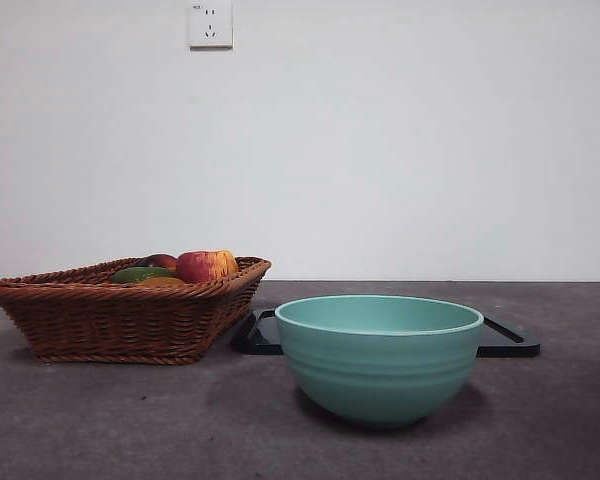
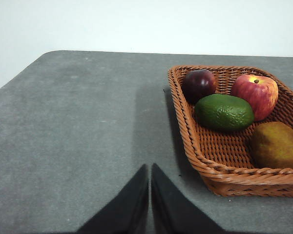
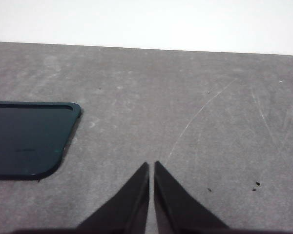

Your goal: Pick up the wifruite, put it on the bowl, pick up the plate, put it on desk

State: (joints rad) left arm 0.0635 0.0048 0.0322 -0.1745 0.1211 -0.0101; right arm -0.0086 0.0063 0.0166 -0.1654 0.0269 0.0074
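A: Where is the wifruite (image 2: 277, 145)?

B: It lies in the woven basket (image 2: 219, 168), in the corner nearest to the left wrist camera. It is a dull brown oval. The green fruit (image 2: 224, 112) lies just beside it, and the red-yellow apple (image 2: 255, 94) and a dark purple fruit (image 2: 198, 84) are further back in the same basket.

A: Can you see it in the front view too?

B: Only a small brownish-orange bit shows above the rim of the basket (image 1: 120, 320), under the apple (image 1: 207, 265). I cannot tell for sure that this bit is the wifruite.

A: And the bowl?

B: The bowl (image 1: 379, 355) stands upright on the desk (image 1: 100, 420), to the right of the basket and nearer to the front camera. It is mint-green with faint ridges. I cannot see inside it from this low angle. Behind it lies a flat dark plate (image 1: 505, 340), which looks like a tray with rounded corners. One end of the plate (image 3: 24, 139) shows in the right wrist view as well.

A: How are the grippers?

B: The left gripper (image 2: 150, 168) has its jaws together, with only a thin line between them. It hangs over the bare desk beside the basket and touches nothing. The right gripper (image 3: 152, 165) has its jaws together too, over the bare desk (image 3: 195, 107) near the end of the plate. It holds nothing.
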